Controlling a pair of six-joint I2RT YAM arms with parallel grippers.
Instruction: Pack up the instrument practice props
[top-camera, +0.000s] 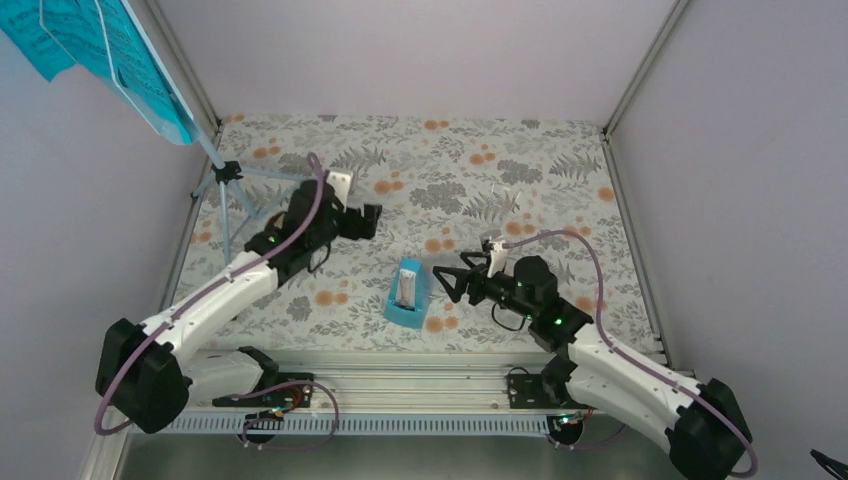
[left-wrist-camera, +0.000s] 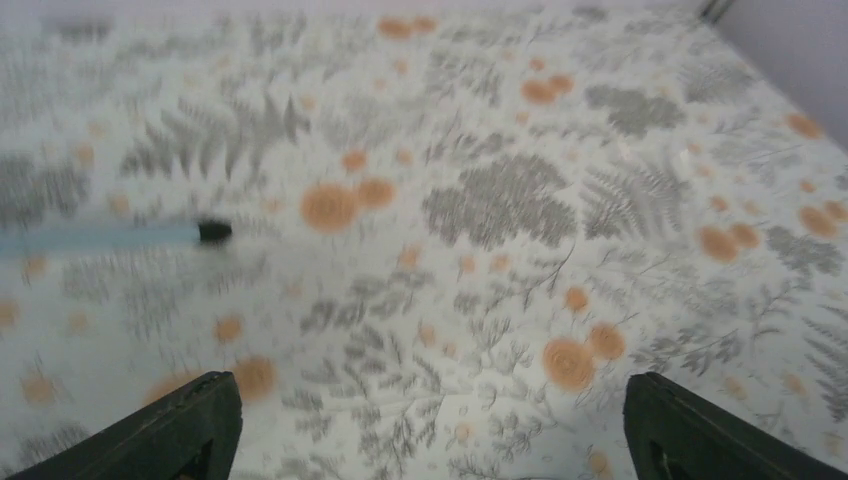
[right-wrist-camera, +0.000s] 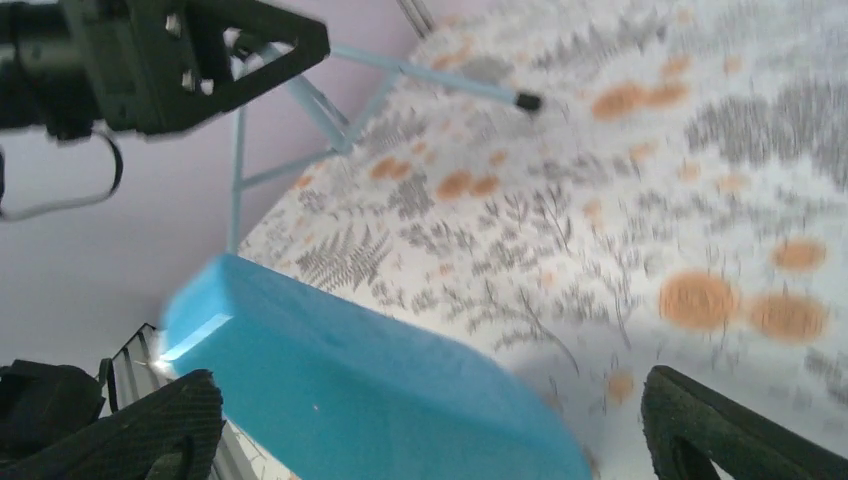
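Left to right, I am viewing: one music stand (top-camera: 150, 95) standing at the table's (top-camera: 520, 170) far-left corner, carrying turquoise sheet-music pages (top-camera: 55, 30), number indistinct; left gripper (left-wrist-camera: 440, 430) gaping, grasping nothing; one metronome (top-camera: 408, 293) lying centre; right gripper (top-camera: 447, 284) just beside it, likewise spread, released.

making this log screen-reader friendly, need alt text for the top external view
A small blue metronome lies on the floral table beside the open right gripper. The open left gripper sits farther back, near the tripod legs of a pale blue music stand carrying turquoise sheet-music pages at back left.
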